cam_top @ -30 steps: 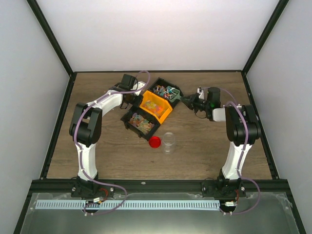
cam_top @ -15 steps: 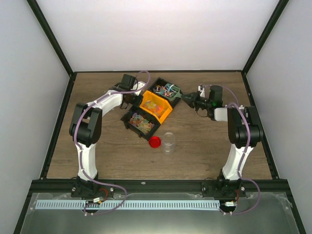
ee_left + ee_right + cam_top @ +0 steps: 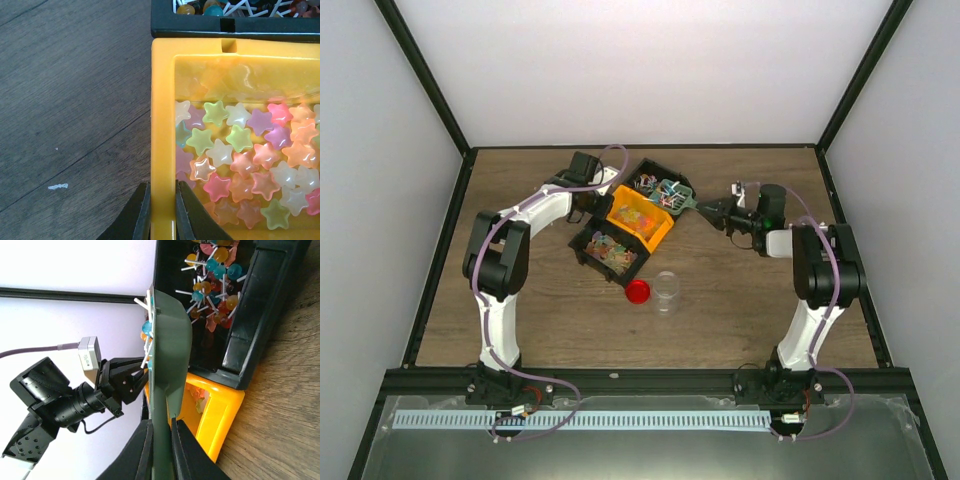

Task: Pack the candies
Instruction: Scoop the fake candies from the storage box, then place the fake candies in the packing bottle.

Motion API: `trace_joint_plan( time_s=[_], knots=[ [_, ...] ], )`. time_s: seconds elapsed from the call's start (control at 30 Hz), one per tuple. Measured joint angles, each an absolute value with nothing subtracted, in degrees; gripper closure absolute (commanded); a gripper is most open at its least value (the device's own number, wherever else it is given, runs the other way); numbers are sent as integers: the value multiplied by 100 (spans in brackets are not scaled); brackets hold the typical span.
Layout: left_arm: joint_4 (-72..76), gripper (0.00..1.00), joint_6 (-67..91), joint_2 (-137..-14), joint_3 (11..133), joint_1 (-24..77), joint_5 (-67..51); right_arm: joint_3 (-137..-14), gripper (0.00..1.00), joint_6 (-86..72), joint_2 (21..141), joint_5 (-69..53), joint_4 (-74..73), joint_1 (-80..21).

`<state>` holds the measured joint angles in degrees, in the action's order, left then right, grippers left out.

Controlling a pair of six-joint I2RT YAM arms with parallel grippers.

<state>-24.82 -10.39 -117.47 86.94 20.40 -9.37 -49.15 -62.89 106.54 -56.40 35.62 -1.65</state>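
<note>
Star-shaped candies (image 3: 240, 165) fill the yellow bin (image 3: 162, 100), and my left gripper (image 3: 162, 212) is shut on that bin's left wall. From above, the left gripper (image 3: 592, 207) sits at the yellow bin's (image 3: 638, 222) left end. Stick candies (image 3: 215, 280) lie in the black bin (image 3: 260, 305) behind it. My right gripper (image 3: 162, 452) is shut on the handle of the green scoop (image 3: 172, 340), which is held about level over that bin's rim with a few stick candies (image 3: 146, 330) in it. Seen from the top, the right gripper (image 3: 703, 208) and scoop (image 3: 681, 199) are at the back bin's (image 3: 658, 186) right corner.
A third black bin (image 3: 608, 250) of mixed candies adjoins the yellow one at the front. A clear open jar (image 3: 666, 290) stands upright on the wood table (image 3: 740, 310) with a round red lid (image 3: 638, 291) lying beside it on the left.
My right wrist has shifted to the right and turned, lifting and levelling the scoop over the back bin's right rim. The left arm has not moved.
</note>
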Motion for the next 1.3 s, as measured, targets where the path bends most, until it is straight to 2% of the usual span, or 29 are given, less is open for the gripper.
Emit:
trace_joint_plan(
  time_s=[0.3,0.63,0.7,0.77,0.87,0.93,1.0,1.3],
  knots=[
    [-2495,96,-941,-11791,8761,2043,-930,-4786,99,-7085,11000,-6051,4816,-145],
    [-2519,96,-886,-11867,8873,2051,-897,-4622,99,-7207,10971,-6180,5103,156],
    [-2517,91,-886,-11867,8871,2058,-864,-4587,99,-7116,10842,-6195,4923,176],
    [-2477,74,-860,-11854,8842,2067,-832,-4560,99,-6967,10626,-6195,4633,209],
    [-2099,61,-707,-11808,8619,2078,-744,-4515,99,-6652,10082,-6195,4123,244],
    [-1822,56,-661,-11782,8458,2084,-707,-4484,99,-6442,9725,-6184,3811,257],
    [-1614,54,-607,-11681,8256,2084,-676,-4447,99,-6167,9277,-6169,3406,270],
    [-1271,54,-469,-11236,7679,2095,-663,-3653,99,-5192,7592,-6246,1747,489]
  ],
)
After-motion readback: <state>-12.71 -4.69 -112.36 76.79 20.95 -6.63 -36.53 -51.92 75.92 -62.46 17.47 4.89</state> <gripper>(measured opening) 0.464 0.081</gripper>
